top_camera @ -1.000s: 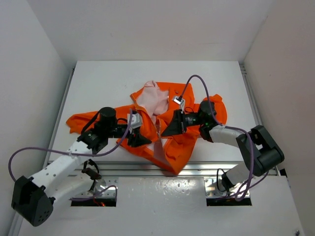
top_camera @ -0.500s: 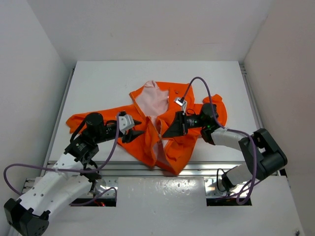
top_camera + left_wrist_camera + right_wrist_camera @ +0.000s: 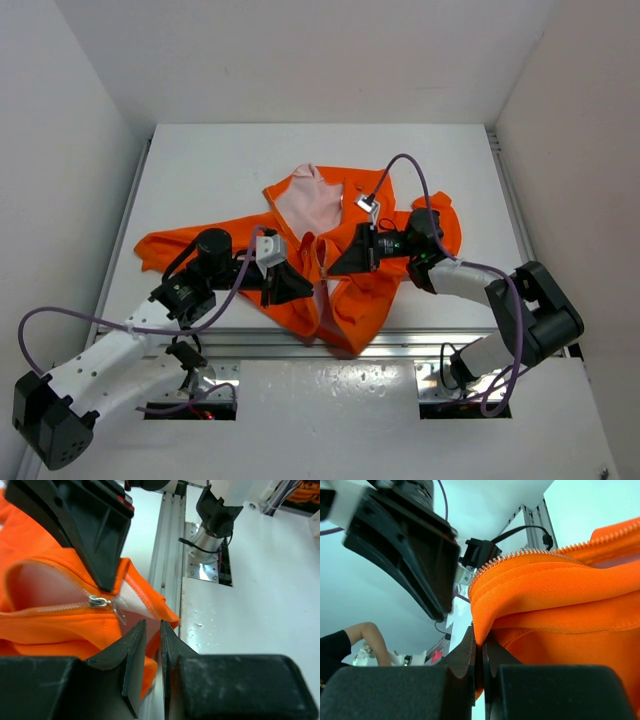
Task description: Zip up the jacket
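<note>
1. While the small bright orange fabric jacket point(image 3: 350, 300) with pale pink lining is lying crumpled at the middle of the flat white table point(image 3: 200, 170), its hem is reaching the table's near edge and its front is gaping open.
2. The right gripper point(image 3: 479, 635) is squeezing fully shut on a fold of the jacket's front edge. It is holding that fold up off the table's middle, with the row of silver zipper teeth point(image 3: 520, 555) running along it.
3. The left gripper point(image 3: 152, 625) is hovering toward the table's near edge with its jaws a thin slit apart. No cloth is caught in them.
4. The small silver metal zipper slider point(image 3: 97, 601) is sitting apart from those fingertips, further from the table's near edge, and its tab is not lying between the jaws.
5. Closing here is likely risking a pinch on hem cloth instead of the tab, so a pull would be dragging the whole jacket across the table.
6. The right pinch is looking shallow, so tension may be slipping the fold free, and loose lining may be jamming the slider.
</note>
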